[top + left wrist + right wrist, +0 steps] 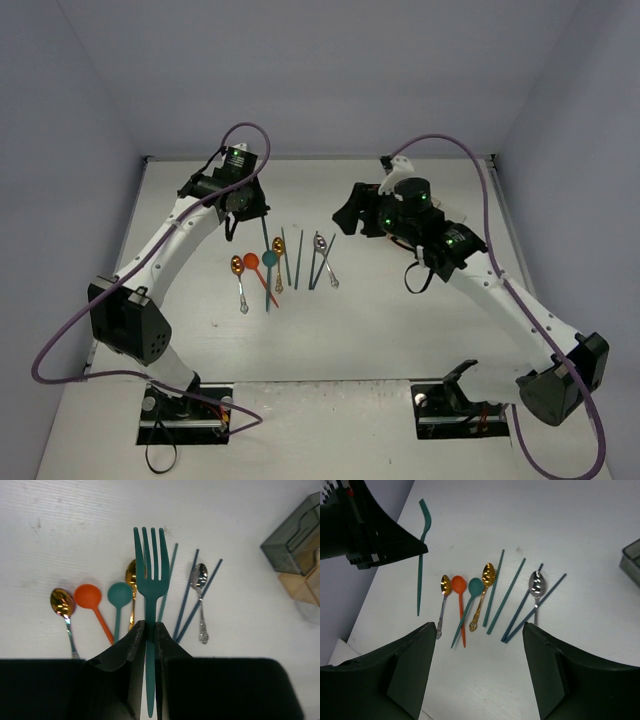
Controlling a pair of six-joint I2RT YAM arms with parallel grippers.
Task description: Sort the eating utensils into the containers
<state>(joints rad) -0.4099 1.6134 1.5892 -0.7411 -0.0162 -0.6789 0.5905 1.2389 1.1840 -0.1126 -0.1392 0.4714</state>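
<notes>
Left tool point(149, 630) clamps the fork point(150, 565) by its handle, ready for the bins point(292, 540) at two o'clock; right tool point(479, 630) gapes empty.

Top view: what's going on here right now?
The left gripper is shut on the handle of a teal plastic fork, held off the white table. The right gripper hangs open and empty above the row lying there: an orange plastic spoon, a teal plastic spoon, metal spoons and thin dark sticks. A smoky grey translucent bin sits off to one side.
</notes>
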